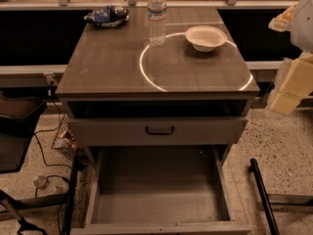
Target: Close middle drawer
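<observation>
The middle drawer (pixel 159 190) is pulled far out toward the camera. Its deep grey box is empty, and its front edge (pixel 161 227) lies at the bottom of the view, so its handle is out of sight. Above it, the upper drawer front (pixel 156 130) with a dark bar handle (pixel 160 130) stands slightly out, with a dark gap under the cabinet top. My gripper (pixel 289 89) shows as cream-coloured parts at the right edge. It is higher than the cabinet top, well to the right of the drawers, and touches nothing.
On the cabinet top (pixel 107 62) stand a water bottle (pixel 157 16), a white bowl (pixel 205 37) and a blue snack bag (pixel 106 15). A black pole (pixel 264 195) lies on the floor to the right. Cables (pixel 44 155) and a dark chair (pixel 17 131) are on the left.
</observation>
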